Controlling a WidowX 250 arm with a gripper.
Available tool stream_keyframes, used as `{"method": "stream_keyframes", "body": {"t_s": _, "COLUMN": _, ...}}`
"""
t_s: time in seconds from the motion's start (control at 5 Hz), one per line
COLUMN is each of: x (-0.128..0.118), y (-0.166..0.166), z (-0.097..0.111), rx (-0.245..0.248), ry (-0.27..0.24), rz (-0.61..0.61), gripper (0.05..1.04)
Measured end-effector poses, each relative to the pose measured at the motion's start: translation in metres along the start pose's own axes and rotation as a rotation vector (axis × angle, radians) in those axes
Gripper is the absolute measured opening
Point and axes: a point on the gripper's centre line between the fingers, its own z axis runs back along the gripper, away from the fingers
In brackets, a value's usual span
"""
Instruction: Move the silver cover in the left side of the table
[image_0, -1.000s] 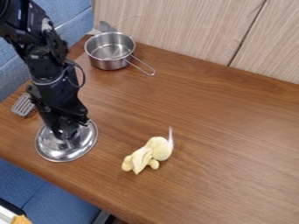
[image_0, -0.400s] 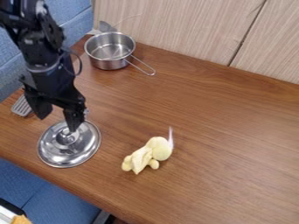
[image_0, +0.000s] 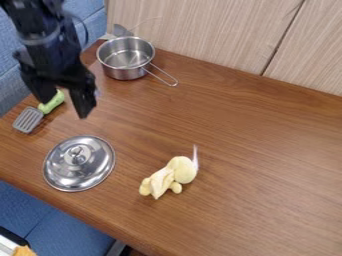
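Note:
The gripper (image_0: 65, 109) hangs open at the upper left, above and behind the silver cover, with a wide gap between its fingers and nothing held. Below it, the round silver cover (image_0: 93, 167) lies on the left part of the table (image_0: 247, 150), close to the front left edge, its knob facing up. Cover and gripper are apart.
A steel pot (image_0: 123, 72) with a wire handle stands at the back left. A spatula (image_0: 28, 120) with a green handle lies at the left edge, partly behind the gripper. The yellow plush toy (image_0: 175, 172) lies right of the cover.
The gripper was down at the cover's knob; it has opened and risen up and back. The cover shifted slightly right and toward the front, then stayed put. The spatula's green handle has come into sight.

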Motion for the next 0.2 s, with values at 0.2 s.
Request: {"method": "stream_keyframes", "body": {"t_s": 0.2, "x": 0.0004, "y": 0.0002, "z": 0.001, "rx": 0.001, "ry": -0.003, "rz": 0.0, "gripper": 0.999}}
